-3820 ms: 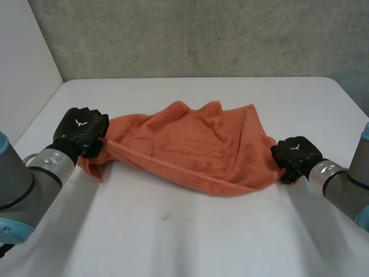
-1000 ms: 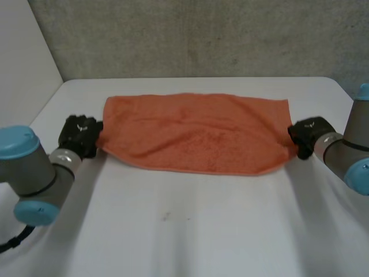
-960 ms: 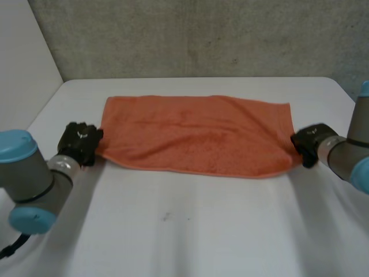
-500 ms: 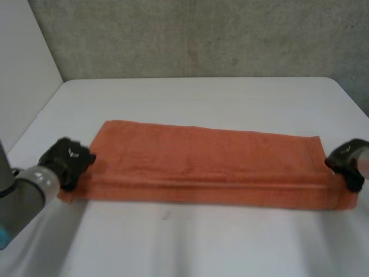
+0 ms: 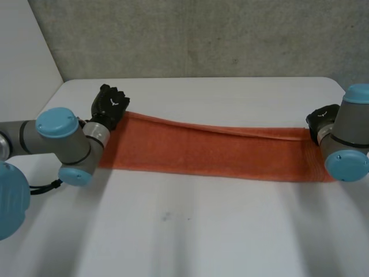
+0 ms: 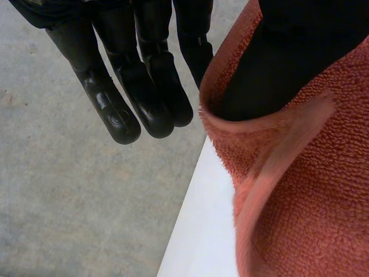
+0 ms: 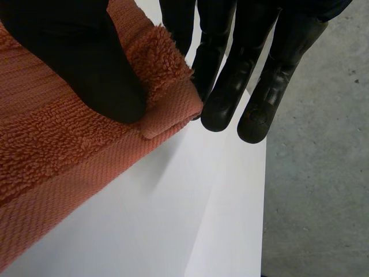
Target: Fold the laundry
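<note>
An orange towel (image 5: 213, 153) lies stretched across the white table (image 5: 190, 231) as a long narrow band, its upper layer raised along the far edge. My left hand (image 5: 110, 104) holds the towel's far left corner. In the left wrist view the towel (image 6: 311, 202) wraps round the thumb beside the straight fingers (image 6: 144, 86). My right hand (image 5: 322, 118) holds the far right corner. In the right wrist view its thumb (image 7: 75, 57) presses the towel (image 7: 52, 173) corner against the fingers (image 7: 230, 75).
A grey concrete wall (image 5: 202, 34) stands behind the table. The table's far edge and the grey wall (image 6: 69, 202) lie just past my left hand's fingers, and the table's right edge (image 7: 196, 242) runs close by my right hand. White tabletop spreads in front of the towel.
Both hands have swung from the towel's near edge to its far edge, carrying the corners over. The towel is now a narrower band.
</note>
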You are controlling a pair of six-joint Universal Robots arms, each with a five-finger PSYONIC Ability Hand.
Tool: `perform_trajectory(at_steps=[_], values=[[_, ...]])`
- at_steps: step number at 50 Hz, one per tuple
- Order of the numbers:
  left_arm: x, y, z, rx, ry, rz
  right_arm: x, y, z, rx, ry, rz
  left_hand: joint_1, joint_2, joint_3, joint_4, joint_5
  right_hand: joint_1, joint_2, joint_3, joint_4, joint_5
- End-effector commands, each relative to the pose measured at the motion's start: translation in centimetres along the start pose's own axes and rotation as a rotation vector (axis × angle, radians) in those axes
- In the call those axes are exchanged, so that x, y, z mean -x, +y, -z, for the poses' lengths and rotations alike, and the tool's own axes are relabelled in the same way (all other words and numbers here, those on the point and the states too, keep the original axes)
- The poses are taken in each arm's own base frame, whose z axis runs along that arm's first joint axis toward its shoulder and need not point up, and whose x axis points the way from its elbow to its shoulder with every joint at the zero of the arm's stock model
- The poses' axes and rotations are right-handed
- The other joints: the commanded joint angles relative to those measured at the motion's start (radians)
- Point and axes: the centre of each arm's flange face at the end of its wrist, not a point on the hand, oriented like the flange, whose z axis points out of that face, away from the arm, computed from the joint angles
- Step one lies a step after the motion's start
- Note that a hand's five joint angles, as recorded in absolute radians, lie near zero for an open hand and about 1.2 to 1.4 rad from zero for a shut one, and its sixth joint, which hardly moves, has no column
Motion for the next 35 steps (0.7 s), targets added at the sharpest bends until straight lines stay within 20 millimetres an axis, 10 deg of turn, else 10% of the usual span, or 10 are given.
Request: perform_trajectory(at_steps=[1,3,5,23,35], values=[[-1.0,0.5,-0.2,-0.029,0.017,0.0,-0.2,-0.2,-0.2,-0.005,0.006,-0.008,0.172,0.105,0.11,0.107,0.153,-0.42,-0.598,-0.621,-0.623,-0.52],[-1.1,0.6,-0.1,-0.03,0.022,0.0,-0.3,-0.2,-0.1,-0.001,0.013,-0.018,-0.047,-0.114,-0.109,-0.112,-0.065,-0.814,-0.993,-1.016,-1.018,-0.914],[-1.4,0.5,0.2,-0.037,0.036,0.002,-0.3,-0.1,0.0,0.01,0.019,-0.04,-0.957,-1.024,-1.019,-1.022,-0.976,-0.814,-0.993,-1.016,-1.018,-0.914],[3.2,-4.1,5.2,-0.061,-0.023,0.156,-5.7,-6.6,9.9,-0.284,-0.136,-0.461,-0.957,-1.024,-1.019,-1.022,-0.976,-0.814,-0.993,-1.016,-1.018,-0.914],[2.6,-5.6,11.7,0.019,0.037,0.392,-4.4,0.1,11.7,-0.054,-0.193,-0.377,-0.957,-1.024,-1.019,-1.022,-0.976,-0.755,-0.933,-0.956,-0.958,-0.855]])
